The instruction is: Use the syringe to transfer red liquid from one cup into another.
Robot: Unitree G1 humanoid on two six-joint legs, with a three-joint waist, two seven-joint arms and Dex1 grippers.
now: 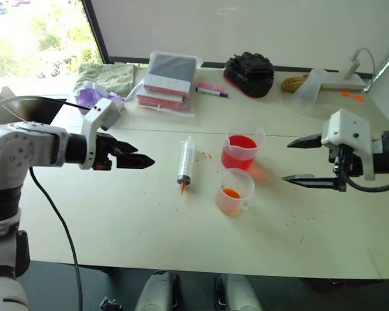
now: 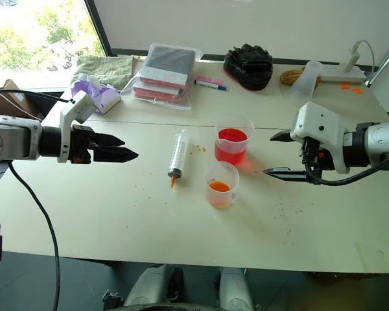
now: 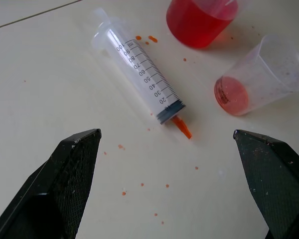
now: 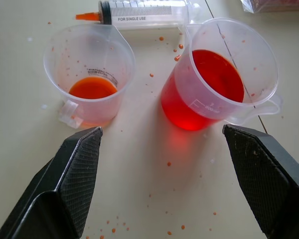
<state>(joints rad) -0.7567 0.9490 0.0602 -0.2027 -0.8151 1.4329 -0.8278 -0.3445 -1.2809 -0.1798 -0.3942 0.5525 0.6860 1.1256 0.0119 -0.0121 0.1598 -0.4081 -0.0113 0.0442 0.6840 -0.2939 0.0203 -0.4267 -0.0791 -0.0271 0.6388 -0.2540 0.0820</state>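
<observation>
The syringe (image 1: 185, 160) lies flat on the white table (image 1: 117, 220), orange tip toward me; it looks empty in the left wrist view, syringe (image 3: 139, 69). To its right stands the cup of red liquid (image 1: 241, 149), about half full. Just in front of it is the other cup (image 1: 233, 192), holding a thin orange-red layer at its base. My left gripper (image 1: 141, 157) hovers open to the left of the syringe, pointing at it. On the right of both cups my right gripper (image 1: 297, 161) hovers open. In the right wrist view the red cup (image 4: 224, 79) and the other cup (image 4: 92, 74) stand ahead.
At the back of the table lie a stack of pink-edged packets (image 1: 168, 81), a pink-and-blue marker pen (image 1: 211, 90), a black cloth (image 1: 249, 73), a green towel (image 1: 107, 76) and a clear upturned cup (image 1: 308, 91). Small orange droplets speckle the table around the cups.
</observation>
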